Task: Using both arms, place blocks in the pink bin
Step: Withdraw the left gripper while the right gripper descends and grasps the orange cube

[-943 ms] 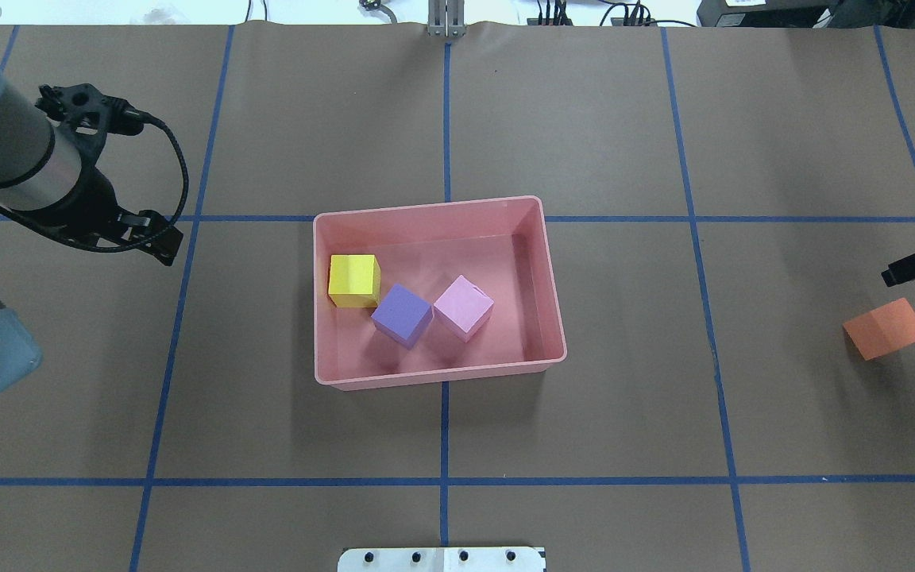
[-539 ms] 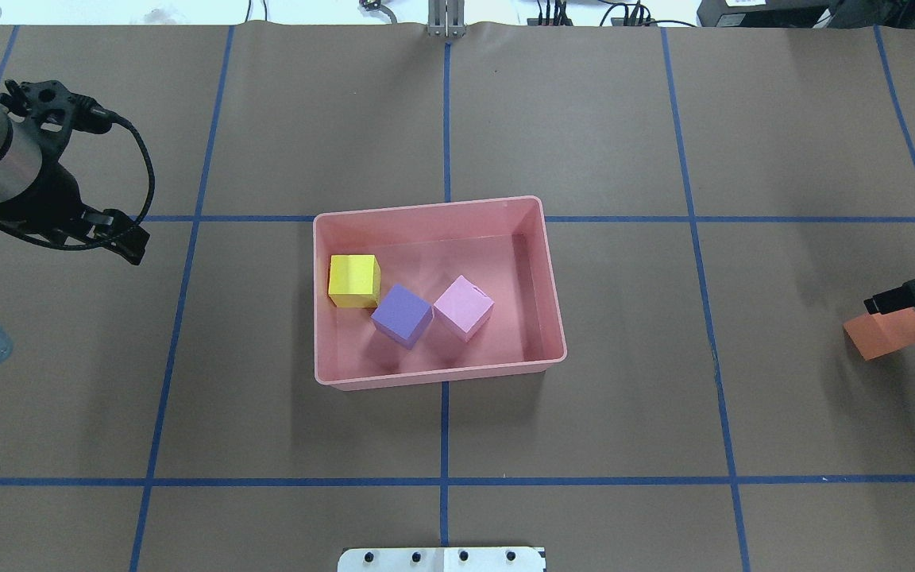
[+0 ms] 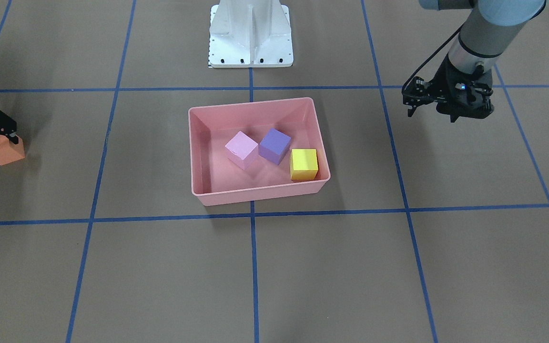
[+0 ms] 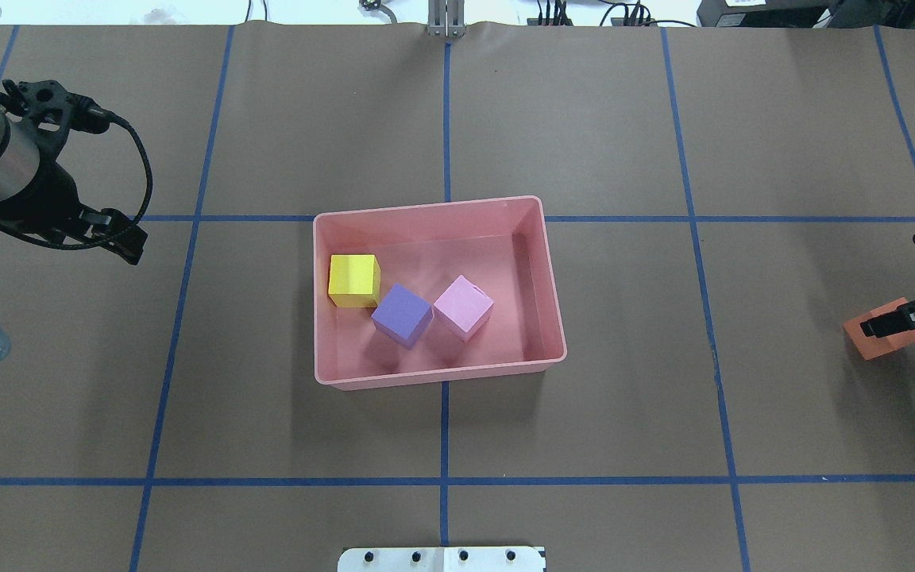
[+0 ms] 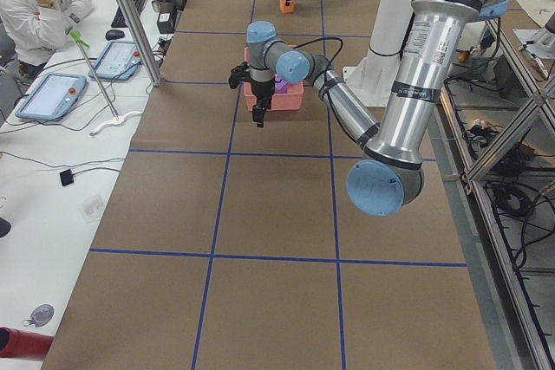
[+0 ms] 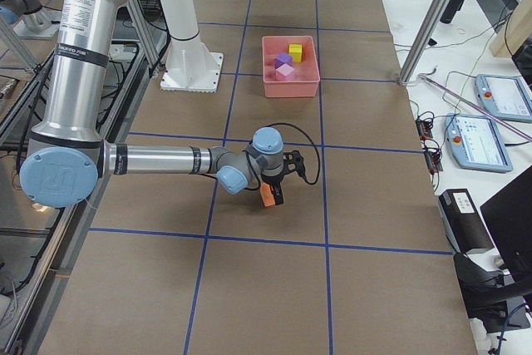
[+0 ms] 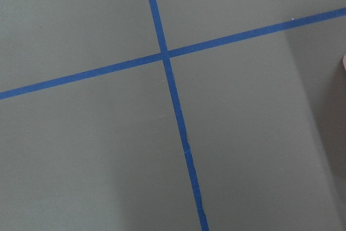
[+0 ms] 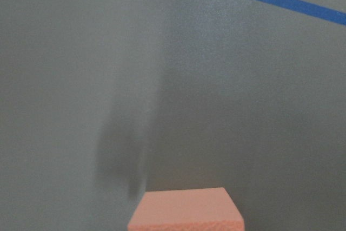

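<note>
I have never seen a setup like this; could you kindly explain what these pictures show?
Two robot arms share a table marked with blue tape lines. One camera looks down from behind the robot, one faces it, two watch from the table's ends, and one rides each wrist. The pink bin holds the yellow block, purple block and light pink block. The orange block lies outside on the table; the right arm has its jaws spread over it. The left arm hangs aside, apparently empty.

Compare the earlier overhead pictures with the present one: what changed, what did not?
The right gripper came down over the orange block, which has not moved. The left gripper drew back toward its table end. The pink bin and the yellow, purple and light pink blocks inside stayed put.
</note>
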### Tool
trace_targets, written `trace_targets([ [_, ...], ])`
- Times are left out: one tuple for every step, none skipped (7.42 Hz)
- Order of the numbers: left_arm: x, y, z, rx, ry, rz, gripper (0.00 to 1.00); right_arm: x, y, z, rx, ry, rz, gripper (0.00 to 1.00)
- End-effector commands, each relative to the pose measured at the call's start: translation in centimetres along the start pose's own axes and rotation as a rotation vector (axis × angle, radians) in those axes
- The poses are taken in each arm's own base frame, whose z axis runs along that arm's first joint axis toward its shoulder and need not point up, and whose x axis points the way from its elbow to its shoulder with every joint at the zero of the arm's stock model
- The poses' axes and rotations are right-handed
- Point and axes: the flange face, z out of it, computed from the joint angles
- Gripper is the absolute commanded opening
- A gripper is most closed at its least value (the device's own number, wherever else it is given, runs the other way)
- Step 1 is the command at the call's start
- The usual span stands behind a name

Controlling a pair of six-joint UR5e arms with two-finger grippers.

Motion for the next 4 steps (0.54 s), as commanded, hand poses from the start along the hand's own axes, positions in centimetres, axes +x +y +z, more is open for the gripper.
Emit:
trace_targets([
  [0.0,0.0,0.0,0.000,0.000,-0.003,1.00,-0.5,0.3,1.0,-0.021,0.016,-0.012,0.23],
  [0.0,0.0,0.0,0.000,0.000,-0.005,1.00,-0.9,0.0,0.8,-0.014,0.010,-0.018,0.00],
  [0.0,0.0,0.0,0.000,0.000,-0.005,1.00,-2.4,-1.4,0.2,-0.007,-0.015,-0.027,0.00],
  [0.0,0.0,0.1,-0.001,-0.001,-0.007,1.00,-4.8,-6.4,-2.4,-0.009,-0.034,0.011,0.00],
])
